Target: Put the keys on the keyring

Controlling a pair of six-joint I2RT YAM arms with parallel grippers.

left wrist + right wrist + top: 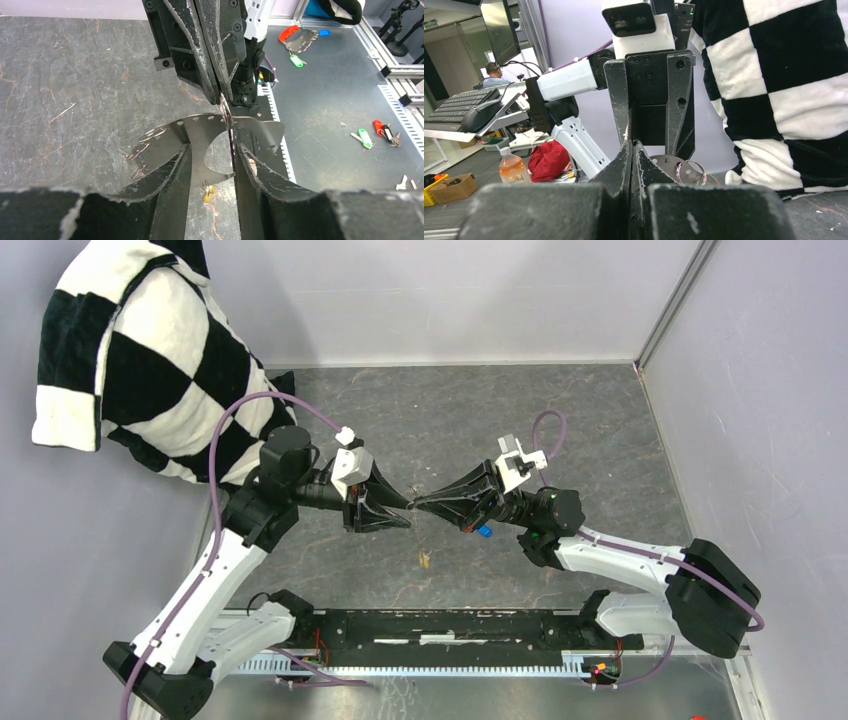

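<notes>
The right gripper (632, 146) is clamped on the thin grey metal keyring (223, 106), meeting the left gripper (212, 150), whose parted fingers' hold is unclear; the yellow-headed silver key (209, 194) lies on the counter, well below their tips.

This is a robotics lab, one test cell inside a shared, office-like room. In the overhead view, pale lilac wall panels (770, 390) and a bare aluminium corner post (672, 302) at 1 o'clock box in a dark grey marbled counter (450, 420). A white-and-black left robot arm (215, 580) and its right twin (620, 555) stand on a black mounting rail (440, 625) at 6 o'clock, trailing a purple cable (215, 460).

At 9 o'clock the right wrist view shows a seated person (494, 77), a grey keyboard (454, 102), a dark monitor (501, 27) and a brown cardboard box (451, 186).

At 2 o'clock the left wrist view shows a steel bench (325, 100) strewn with a spare green-tagged key (297, 61) and a red-tagged one (289, 33), beside slotted aluminium framing (400, 102).
</notes>
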